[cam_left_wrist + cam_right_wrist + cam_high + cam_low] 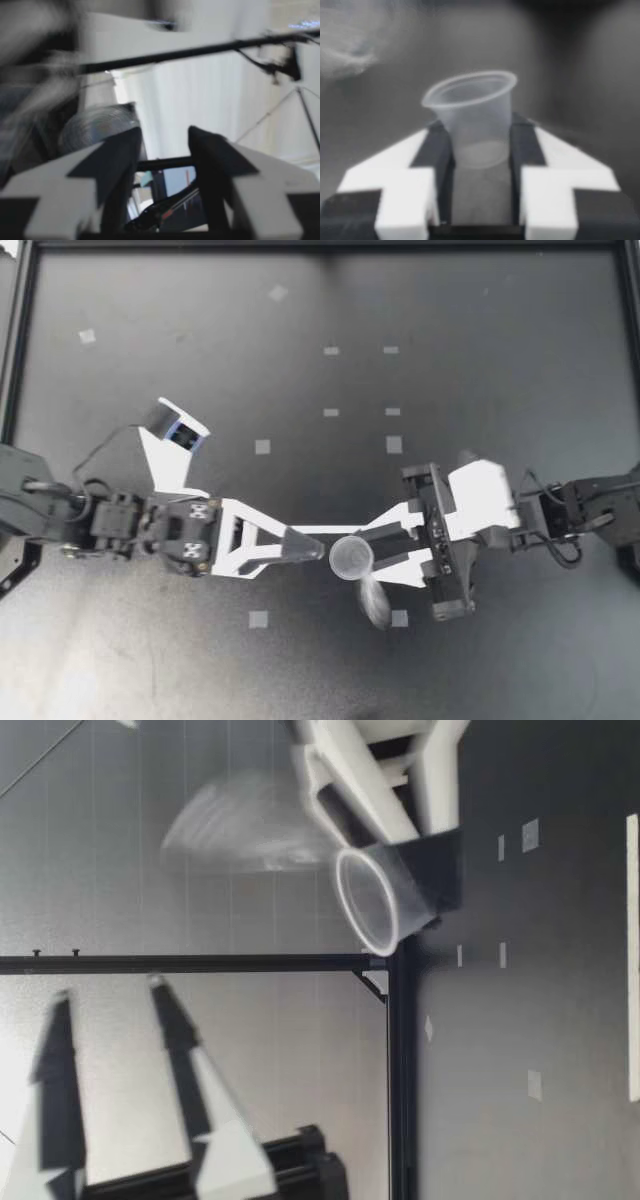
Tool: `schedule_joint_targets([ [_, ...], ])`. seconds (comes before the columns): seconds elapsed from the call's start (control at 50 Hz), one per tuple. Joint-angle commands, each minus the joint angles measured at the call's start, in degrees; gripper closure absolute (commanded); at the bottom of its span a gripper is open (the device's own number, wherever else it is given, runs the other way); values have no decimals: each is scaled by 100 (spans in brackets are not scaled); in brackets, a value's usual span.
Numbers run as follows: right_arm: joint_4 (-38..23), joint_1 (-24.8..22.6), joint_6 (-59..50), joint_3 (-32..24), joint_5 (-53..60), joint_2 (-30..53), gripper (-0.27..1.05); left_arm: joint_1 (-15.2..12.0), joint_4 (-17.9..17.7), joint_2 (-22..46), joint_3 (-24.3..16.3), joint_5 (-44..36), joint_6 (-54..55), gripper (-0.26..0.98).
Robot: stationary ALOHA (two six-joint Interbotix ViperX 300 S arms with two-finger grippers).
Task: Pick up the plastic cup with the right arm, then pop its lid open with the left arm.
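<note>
Nearest the low camera hangs the left gripper (316, 549), fingers a little apart with nothing between them, its tips well above the rim of a clear plastic cup (352, 558). Over the middle of the table (480, 340), the right gripper (366, 551) is clamped on that cup low on its wall, mouth tilted upward, which I'd judge leaves the rim free. Some pale smear (376, 602) beside the cup is too blurred to name.
</note>
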State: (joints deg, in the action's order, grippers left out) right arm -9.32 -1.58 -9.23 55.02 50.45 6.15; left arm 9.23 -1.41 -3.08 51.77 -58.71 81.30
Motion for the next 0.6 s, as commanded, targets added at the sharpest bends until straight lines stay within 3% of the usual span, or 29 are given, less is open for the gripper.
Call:
schedule_joint_targets([
  [0.0, 26, 18, 0, -62, -9, -114, 53, -9, 26, -176, -9, -44, -62, 29],
  [0.28, 26, 18, -9, -79, -26, -220, 53, -9, 26, -167, 132, -35, -281, 29],
  [0.58, 26, 18, -677, -105, 132, -554, 53, -9, 26, -378, 404, -35, -2795, 29],
])
